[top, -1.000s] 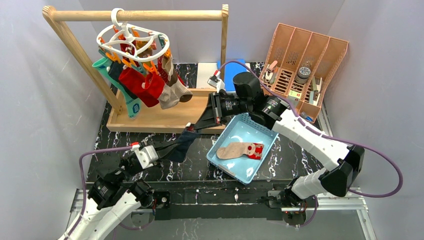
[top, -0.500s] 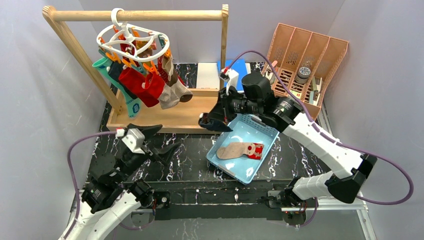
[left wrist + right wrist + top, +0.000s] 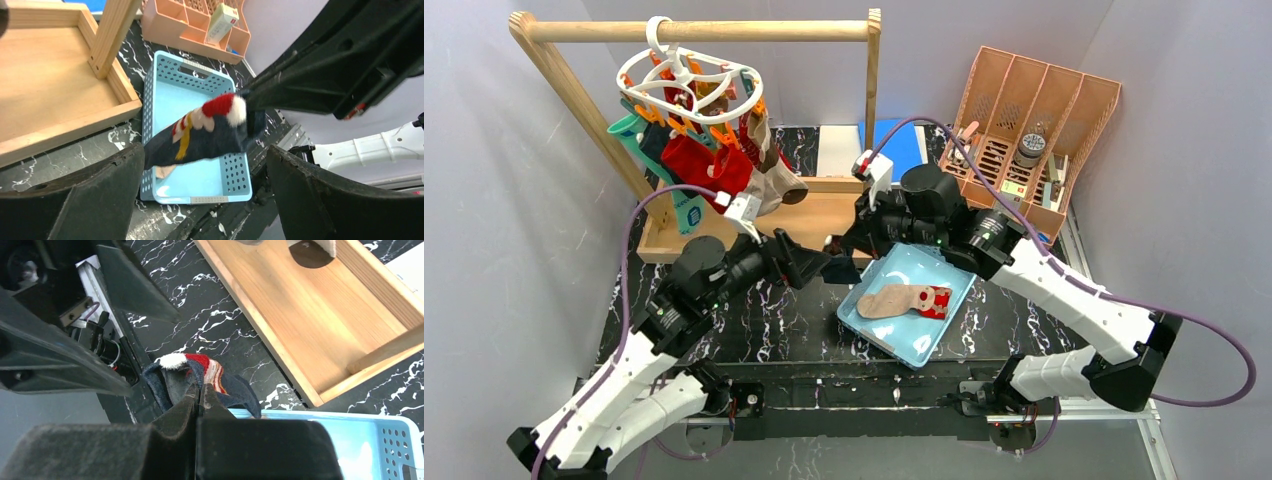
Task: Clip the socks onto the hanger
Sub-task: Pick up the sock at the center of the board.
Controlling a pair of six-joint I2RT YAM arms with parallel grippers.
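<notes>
A navy sock (image 3: pixel 215 137) with a red and white cuff hangs over the table, and my right gripper (image 3: pixel 200 390) is shut on its fabric. My left gripper (image 3: pixel 812 265) stands open just left of it. In the left wrist view its fingers (image 3: pixel 80 200) flank the sock's loose end without closing on it. The white ring hanger (image 3: pixel 689 75) hangs on the wooden rail at the back left. Red (image 3: pixel 704 165), beige (image 3: pixel 776 185) and teal (image 3: pixel 646 150) socks are clipped under it. A tan and red sock (image 3: pixel 904 300) lies in the blue basket (image 3: pixel 932 332).
The wooden rail frame (image 3: pixel 724 30) and its base tray (image 3: pixel 754 235) stand behind the grippers. At the back right stands an orange divided organizer (image 3: pixel 1034 120) holding small items. A blue pad (image 3: pixel 902 140) and a white pad (image 3: pixel 836 150) lie behind the tray.
The left gripper let go of the navy sock and opened. It pulled back, then swung right toward it. The right gripper kept its hold and shifted slightly.
</notes>
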